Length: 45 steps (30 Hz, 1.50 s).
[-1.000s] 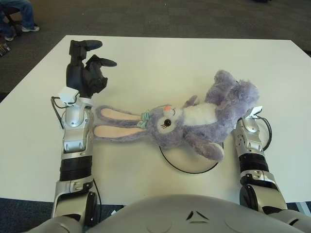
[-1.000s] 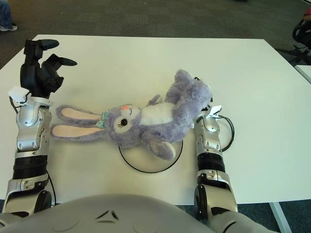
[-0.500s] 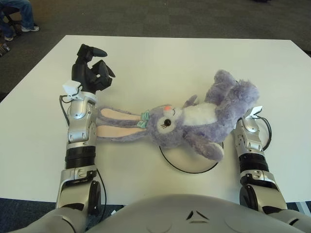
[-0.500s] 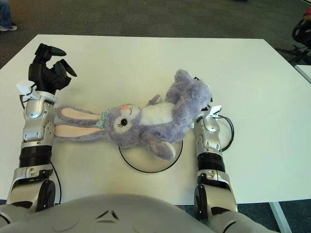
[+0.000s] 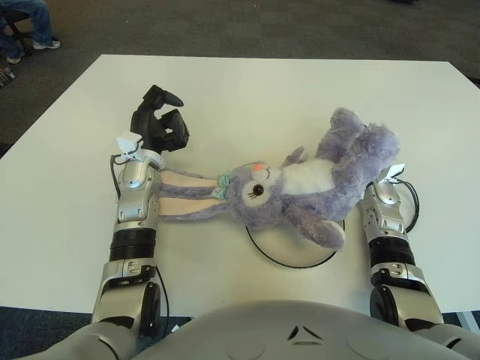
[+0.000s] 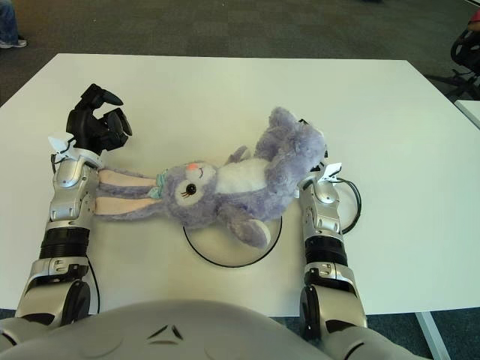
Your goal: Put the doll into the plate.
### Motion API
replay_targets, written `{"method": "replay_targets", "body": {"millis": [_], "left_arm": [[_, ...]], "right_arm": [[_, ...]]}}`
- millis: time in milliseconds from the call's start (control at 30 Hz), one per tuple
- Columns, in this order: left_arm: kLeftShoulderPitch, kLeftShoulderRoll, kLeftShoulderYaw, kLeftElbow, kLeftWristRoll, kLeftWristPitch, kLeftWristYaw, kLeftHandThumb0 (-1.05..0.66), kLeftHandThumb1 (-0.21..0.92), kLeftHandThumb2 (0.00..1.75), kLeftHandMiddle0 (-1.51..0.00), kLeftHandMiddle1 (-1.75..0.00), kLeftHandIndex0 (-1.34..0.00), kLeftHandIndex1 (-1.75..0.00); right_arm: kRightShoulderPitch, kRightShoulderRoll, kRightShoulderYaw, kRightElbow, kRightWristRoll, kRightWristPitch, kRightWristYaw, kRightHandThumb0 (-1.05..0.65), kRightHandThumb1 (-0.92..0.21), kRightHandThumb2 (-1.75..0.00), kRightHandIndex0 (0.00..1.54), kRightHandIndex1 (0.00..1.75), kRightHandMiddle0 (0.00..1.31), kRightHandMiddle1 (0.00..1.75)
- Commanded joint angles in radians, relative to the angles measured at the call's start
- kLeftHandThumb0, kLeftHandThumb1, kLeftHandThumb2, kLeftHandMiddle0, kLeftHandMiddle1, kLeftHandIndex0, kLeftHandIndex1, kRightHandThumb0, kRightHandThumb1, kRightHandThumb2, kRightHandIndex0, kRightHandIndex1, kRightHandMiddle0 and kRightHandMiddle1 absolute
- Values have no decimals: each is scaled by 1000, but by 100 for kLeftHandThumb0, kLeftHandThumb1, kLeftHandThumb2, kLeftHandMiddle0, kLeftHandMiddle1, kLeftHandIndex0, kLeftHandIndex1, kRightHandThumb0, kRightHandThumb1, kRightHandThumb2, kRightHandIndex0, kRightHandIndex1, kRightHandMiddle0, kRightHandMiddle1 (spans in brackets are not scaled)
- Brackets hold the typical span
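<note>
the doll [image 5: 300, 187] lies on the table [image 5: 247, 97], body partly over the plate [image 5: 292, 251]. right hand hidden beneath it, grip unclear. left hand [image 5: 159, 124], curled and empty, sits past its ear tips.

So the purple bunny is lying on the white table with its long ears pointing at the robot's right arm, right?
Not quite. The purple bunny does lie on the white table, partly over the plate, but its long ears point toward the robot's left arm, reaching under the left wrist below the left hand. The left eye view shows it.
</note>
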Motion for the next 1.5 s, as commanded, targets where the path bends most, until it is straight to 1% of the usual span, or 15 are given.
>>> {"method": "replay_targets", "body": {"millis": [0, 133, 333, 533, 600, 833, 1100, 1467], "left_arm": [[20, -11, -2, 27, -1, -26, -12, -48, 30, 133, -113, -175, -62, -175], [29, -27, -8, 50, 2, -40, -9, -49, 29, 135, -113, -175, -63, -175], [28, -45, -17, 112, 6, -29, -8, -49, 27, 137, -116, -175, -65, -175], [13, -48, -18, 177, 12, -40, -1, -49, 27, 137, -120, -175, -65, -175], [9, -50, -18, 198, 23, -42, 13, -49, 28, 136, -121, -175, -64, -175], [9, -59, -20, 223, 44, -57, 34, -48, 30, 133, -122, -175, -62, -175], [6, -54, -24, 264, 54, -96, 25, -47, 33, 129, -123, -175, -60, -175], [2, -67, -17, 301, 62, -118, 61, -46, 36, 126, -122, -175, -58, -175]], "right_arm": [[19, -7, -2, 7, 5, 25, 1, -51, -23, -142, 128, 175, 68, 175], [20, -8, -3, 6, 7, 27, 2, -51, -23, -141, 128, 175, 68, 175], [18, -5, -9, 5, 9, 31, -11, -51, -24, -141, 128, 175, 68, 175], [16, 15, -24, 3, 9, 20, -58, -51, -23, -141, 128, 175, 68, 175], [15, 24, -30, 6, 5, 3, -81, -51, -23, -142, 128, 175, 68, 175], [13, 35, -34, 13, -5, -26, -124, -52, -22, -143, 128, 175, 70, 175], [15, 36, -30, 7, -7, -20, -137, -52, -21, -144, 128, 175, 70, 175], [24, 31, -25, -2, -6, -18, -126, -53, -20, -145, 127, 175, 71, 175]]}}
